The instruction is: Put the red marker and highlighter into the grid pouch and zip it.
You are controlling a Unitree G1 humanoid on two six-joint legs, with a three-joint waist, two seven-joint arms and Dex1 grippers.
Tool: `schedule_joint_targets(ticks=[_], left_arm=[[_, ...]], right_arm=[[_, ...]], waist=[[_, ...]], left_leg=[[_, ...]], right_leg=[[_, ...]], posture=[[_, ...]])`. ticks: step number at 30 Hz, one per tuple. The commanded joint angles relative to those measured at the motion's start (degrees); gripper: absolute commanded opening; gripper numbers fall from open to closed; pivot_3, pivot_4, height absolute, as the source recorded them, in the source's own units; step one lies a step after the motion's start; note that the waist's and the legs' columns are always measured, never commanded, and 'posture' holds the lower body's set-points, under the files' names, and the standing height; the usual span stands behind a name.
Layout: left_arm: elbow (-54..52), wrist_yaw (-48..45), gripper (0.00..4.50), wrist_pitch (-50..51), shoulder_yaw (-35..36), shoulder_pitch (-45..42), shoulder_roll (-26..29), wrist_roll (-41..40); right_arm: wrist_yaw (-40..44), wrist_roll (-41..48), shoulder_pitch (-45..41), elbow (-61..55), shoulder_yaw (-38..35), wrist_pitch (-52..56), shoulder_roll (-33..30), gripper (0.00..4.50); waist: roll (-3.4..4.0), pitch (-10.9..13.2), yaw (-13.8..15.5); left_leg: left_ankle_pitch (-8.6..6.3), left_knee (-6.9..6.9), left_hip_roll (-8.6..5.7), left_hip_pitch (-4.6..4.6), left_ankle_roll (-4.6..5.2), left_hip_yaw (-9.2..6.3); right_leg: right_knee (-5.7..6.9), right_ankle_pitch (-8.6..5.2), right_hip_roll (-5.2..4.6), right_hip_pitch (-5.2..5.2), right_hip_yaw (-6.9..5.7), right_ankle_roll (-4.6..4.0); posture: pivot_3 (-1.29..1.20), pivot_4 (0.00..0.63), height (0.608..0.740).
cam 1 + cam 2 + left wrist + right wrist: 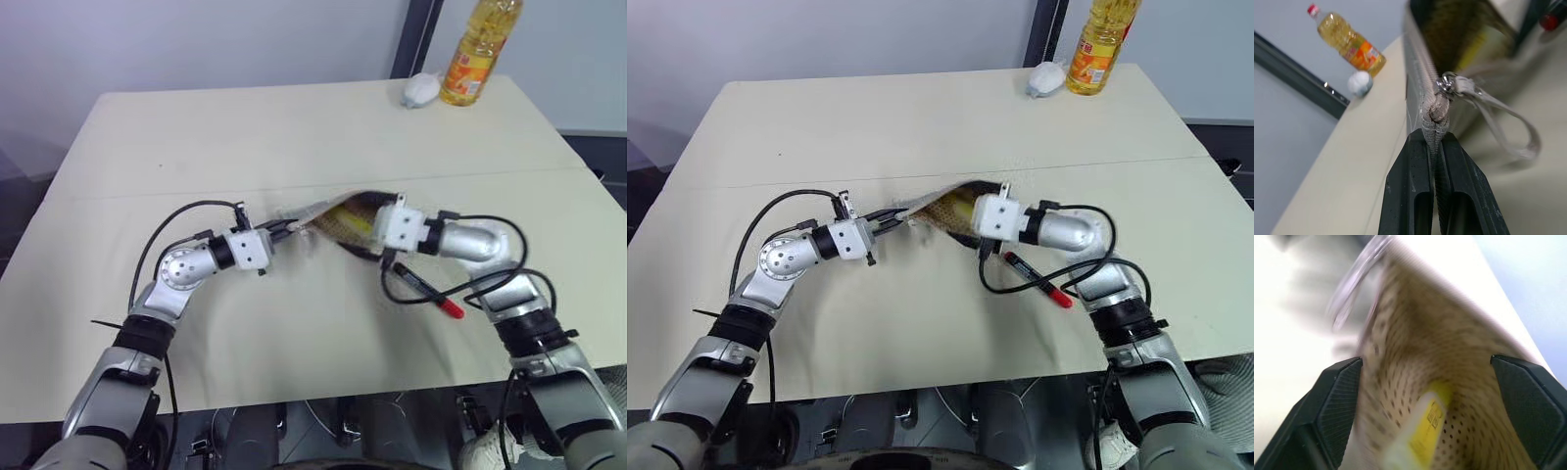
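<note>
Left tool [1436, 147]: closed on the zipper-end edge of the grid pouch [343, 217], both black fingers pressed flat against the fabric, the zipper slider and its thin loop pull [1508, 125] just past the fingertips.
Right tool [1425, 396]: jaws spread wide, one finger on either side of the pouch's open mouth, gripping nothing.
Grid pouch: near the middle of the bench [245, 127], lifted between the two tools, mouth gaping toward the right tool, its perforated lining showing.
Highlighter [1422, 428]: inside the pouch, its yellow body lying along the lining.
Red marker [426, 291]: flat on the bench, outside the pouch, just toward the near edge from the right tool, its red end pointing to the near right corner.
Oil bottle [478, 51]: upright at the far edge near the far right corner.
White lump [421, 90]: just beside the bottle.
</note>
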Motion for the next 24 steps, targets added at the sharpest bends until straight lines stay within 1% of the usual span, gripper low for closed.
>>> schedule_joint_targets(ticks=[1, 3, 5, 9, 11, 13, 15, 17, 21, 23, 24], left_arm=[[-2.1, 1.2, 0.0, 0.0, 1.8, -0.2, 0.4, -1.0], [-1.2, 1.9, 0.0, -0.2, 1.9, -0.5, 0.6, 0.0], [-0.5, 2.9, 0.0, -0.3, 2.3, -0.8, 0.8, 0.8], [0.0, 4.2, 0.0, -0.7, 2.6, -1.0, 1.3, 1.7], [0.3, 4.5, 0.0, -1.1, 2.6, -0.6, 1.5, 1.7], [0.6, 4.7, 0.0, -1.5, 2.6, -0.3, 1.7, 1.8], [1.2, 4.8, 0.0, -1.9, 2.5, -0.3, 1.8, 1.9], [1.9, 4.9, 0.0, -2.3, 2.3, -0.4, 1.6, 2.0], [3.2, 4.8, 0.0, -3.0, 1.9, -1.2, 1.0, 2.3], [4.2, 4.7, 0.0, -3.6, 1.6, -1.9, 0.7, 2.7], [4.7, 4.7, 0.0, -3.8, 1.5, -2.3, 0.6, 2.8]], right_arm=[[3.5, 9.0, 2.5, -9.0, -3.7, 8.0, -1.7, 4.45], [5.9, 14.4, 6.7, -13.8, -5.8, 13.1, -3.7, 4.45], [5.8, 19.3, 10.3, -17.7, -8.7, 19.7, -5.4, 4.45], [5.4, 20.0, 20.6, -20.2, -14.4, 23.3, -10.3, 4.45], [3.0, 22.9, 25.6, -21.2, -19.1, 25.1, -9.3, 4.45], [0.3, 25.9, 29.7, -22.4, -23.5, 26.4, -6.9, 4.45], [-0.9, 22.9, 35.7, -22.9, -24.7, 25.2, -7.1, 4.45], [-2.8, 18.4, 39.5, -22.5, -24.3, 24.0, -8.0, 4.45], [-4.7, 16.6, 40.7, -22.6, -23.4, 26.1, -8.6, 4.45], [-6.0, 13.6, 40.5, -19.6, -22.2, 28.0, -10.1, 4.45], [-6.2, 12.1, 40.5, -18.0, -21.7, 27.9, -10.9, 4.23]], waist=[[0.0, 0.0, 0.0], [-0.01, 0.0, 0.2], [-0.01, 0.0, 0.3], [-0.01, 0.0, 0.1], [-0.04, 0.0, 0.2], [-0.03, 0.0, 0.2], [-0.02, 0.0, 0.1], [-0.03, 0.0, 0.1], [-0.02, 0.0, -0.1], [-0.02, 0.0, 0.0], [-0.02, 0.0, 0.0]], left_leg=[[0.0, 0.0, 0.0, 0.01, 0.0, -0.01], [-0.01, 0.0, 0.01, 0.02, 0.0, -0.04], [-0.02, -0.01, 0.0, 0.0, 0.0, -0.18], [-0.04, 0.08, -0.04, 0.0, 0.03, -0.23], [-0.05, 0.12, -0.04, 0.02, 0.02, -0.28], [-0.06, 0.13, -0.03, 0.01, 0.01, -0.3], [-0.06, 0.14, -0.01, 0.02, 0.01, -0.32], [-0.06, 0.12, -0.01, 0.03, 0.01, -0.34], [-0.07, 0.16, 0.0, 0.03, -0.01, -0.29], [-0.14, 0.2, 0.02, 0.03, -0.12, -0.32], [-0.16, 0.23, 0.03, 0.03, -0.15, -0.34]], right_leg=[[0.0, 0.0, 0.01, 0.0, -0.01, 0.0], [0.0, -0.01, 0.0, 0.01, -0.02, 0.0], [-0.05, -0.02, -0.04, 0.08, -0.08, -0.02], [-0.06, -0.02, -0.13, 0.09, -0.05, -0.03], [-0.08, -0.05, -0.14, 0.15, -0.06, -0.08], [-0.09, -0.11, -0.14, 0.15, -0.07, -0.18], [-0.09, -0.11, -0.1, 0.15, -0.07, -0.18], [-0.1, -0.11, -0.1, 0.16, -0.07, -0.2], [-0.1, -0.09, -0.11, 0.12, -0.05, -0.21], [-0.1, -0.08, -0.1, 0.14, -0.05, -0.22], [-0.11, -0.09, -0.1, 0.16, -0.05, -0.23]], posture=[[0.0, 0.15, 0.74], [0.0, 0.15, 0.74], [0.0, 0.15, 0.74], [0.0, 0.15, 0.74], [0.0, 0.15, 0.74], [0.0, 0.15, 0.74], [0.0, 0.15, 0.74], [0.0, 0.15, 0.74], [0.0, 0.15, 0.74], [0.0, 0.15, 0.74], [0.0, 0.15, 0.74]])
